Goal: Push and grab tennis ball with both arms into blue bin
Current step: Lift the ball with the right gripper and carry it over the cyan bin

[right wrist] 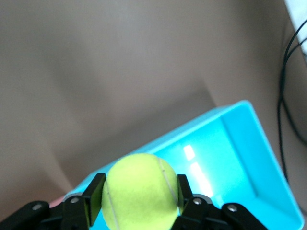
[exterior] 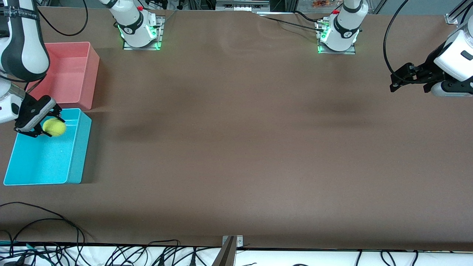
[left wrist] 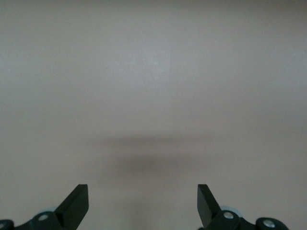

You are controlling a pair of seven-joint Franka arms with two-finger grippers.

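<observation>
The yellow-green tennis ball (exterior: 54, 127) (right wrist: 140, 191) hangs clamped between the black fingers of my right gripper (exterior: 47, 125) (right wrist: 139, 192), over the end of the blue bin (exterior: 44, 162) (right wrist: 240, 158) that lies next to the pink tub. The bin's inside holds nothing else that I can see. My left gripper (exterior: 394, 82) (left wrist: 143, 203) waits in the air above bare table at the left arm's end, its fingers spread wide with nothing between them.
A pink-red tub (exterior: 70, 74) stands against the blue bin, farther from the front camera. Both arm bases (exterior: 139, 27) (exterior: 340, 31) are bolted along the table's back edge. Loose black cables (exterior: 44, 221) trail over the edge closest to the front camera.
</observation>
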